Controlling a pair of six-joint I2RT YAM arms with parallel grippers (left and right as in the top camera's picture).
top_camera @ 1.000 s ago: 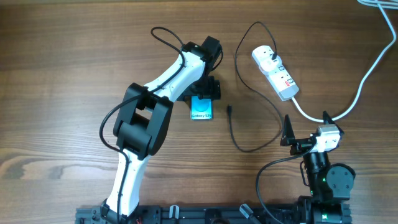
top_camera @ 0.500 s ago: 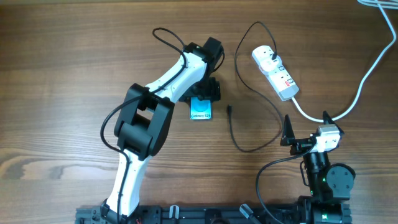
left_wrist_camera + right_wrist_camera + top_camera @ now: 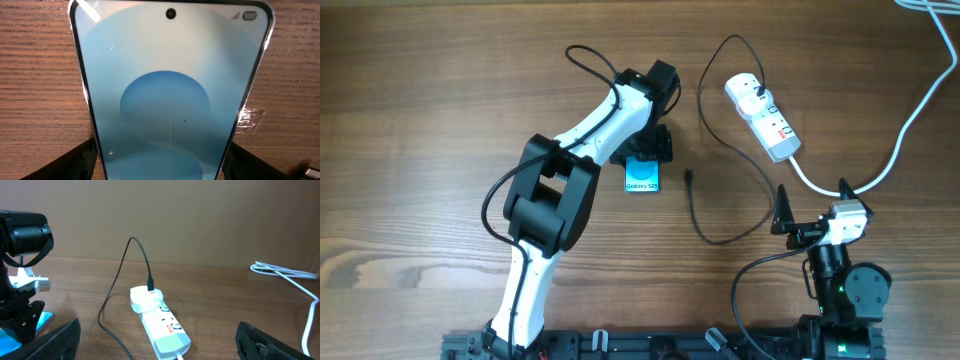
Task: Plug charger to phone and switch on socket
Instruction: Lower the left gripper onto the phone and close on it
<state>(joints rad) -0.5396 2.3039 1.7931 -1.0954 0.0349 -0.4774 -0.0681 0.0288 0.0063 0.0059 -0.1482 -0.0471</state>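
The phone (image 3: pixel 642 178), with a cyan screen, lies flat on the table and fills the left wrist view (image 3: pixel 170 90). My left gripper (image 3: pixel 647 150) sits over its far end, shut on it, with a finger against each long edge (image 3: pixel 162 155). The charger cable (image 3: pixel 720 238) loops across the table. Its connector tip (image 3: pixel 689 178) lies loose just right of the phone, apart from it. Its other end goes into a white adapter on the socket (image 3: pixel 763 116), also seen in the right wrist view (image 3: pixel 165 332). My right gripper (image 3: pixel 783 213) is open and empty, near the front right (image 3: pixel 157 330).
The socket's thick white cord (image 3: pixel 910 110) runs from the strip's near end up to the far right corner and also shows in the right wrist view (image 3: pixel 285 272). The left arm (image 3: pixel 580 140) stretches diagonally over the table's middle left. The right arm's base (image 3: pixel 840 290) stands at the front right.
The phone has shifted very slightly left and toward the front under the left gripper. The right arm, cable and socket have not moved.
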